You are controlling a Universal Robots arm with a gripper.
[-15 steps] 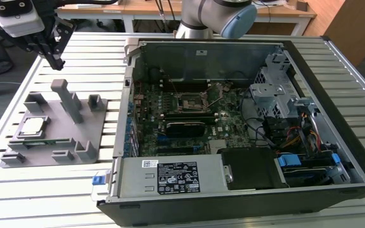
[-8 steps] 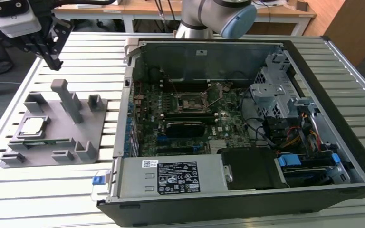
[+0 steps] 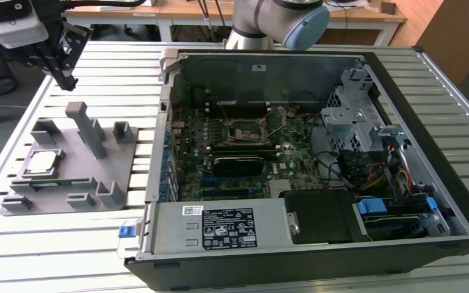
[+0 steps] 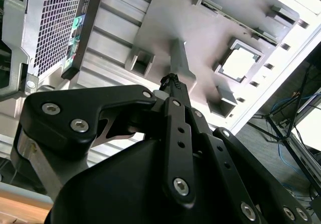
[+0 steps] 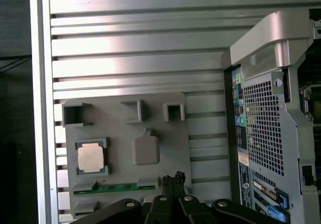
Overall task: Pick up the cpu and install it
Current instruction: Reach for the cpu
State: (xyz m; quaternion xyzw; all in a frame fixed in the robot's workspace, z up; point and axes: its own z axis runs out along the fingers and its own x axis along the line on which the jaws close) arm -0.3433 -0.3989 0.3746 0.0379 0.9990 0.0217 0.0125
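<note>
- Cpu (image 3: 41,162) lies in its tray (image 3: 116,162) pocket, below the claw (image 3: 69,82) and well apart (untouched).
- Claw is pressed together, empty.
- Pick-up looks barely begun; a grasp needs the claw spread and centred over the cpu.

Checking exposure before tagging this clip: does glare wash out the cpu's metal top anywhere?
Second wrist view: the small square silver-topped cpu is blown out near white. First wrist view: pale but clearly outlined, with bright glare bands on the slatted metal table. Exterior view: evenly lit.

Bright, even light — glare bands across the slatted table (image 5: 140,53), the case interior (image 3: 251,152) shadowed.
</note>
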